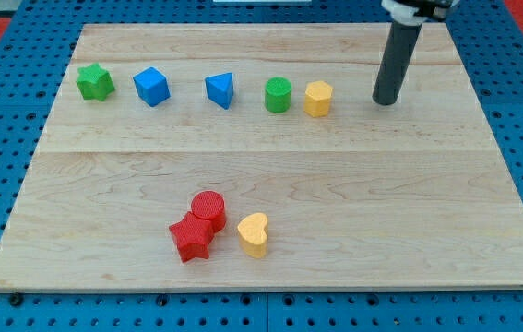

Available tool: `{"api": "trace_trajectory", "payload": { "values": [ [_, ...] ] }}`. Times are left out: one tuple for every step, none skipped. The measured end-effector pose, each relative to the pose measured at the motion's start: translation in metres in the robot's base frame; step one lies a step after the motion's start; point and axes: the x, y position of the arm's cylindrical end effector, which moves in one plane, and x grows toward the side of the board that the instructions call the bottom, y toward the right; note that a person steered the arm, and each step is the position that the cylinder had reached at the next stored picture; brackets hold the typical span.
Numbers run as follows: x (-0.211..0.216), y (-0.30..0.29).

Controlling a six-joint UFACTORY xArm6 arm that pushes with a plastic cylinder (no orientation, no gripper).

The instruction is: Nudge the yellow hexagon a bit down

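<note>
Camera view: my tip (pixel 386 100) sits right of the yellow hexagon (pixel 317 98), apart, not yet above it for a downward push; no jaws here. Hexagon ends the table's (pixel 270 184) top row.

One raised front view — whole wooden board (pixel 270 175), angled down.
</note>
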Motion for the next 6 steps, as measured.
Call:
{"api": "trace_trajectory", "payload": {
  "values": [
    [-0.033, -0.053],
    [-0.019, -0.099],
    [0.015, -0.074],
    [0.028, -0.058],
    [0.064, -0.023],
    [0.151, 0.013]
  ]
}}
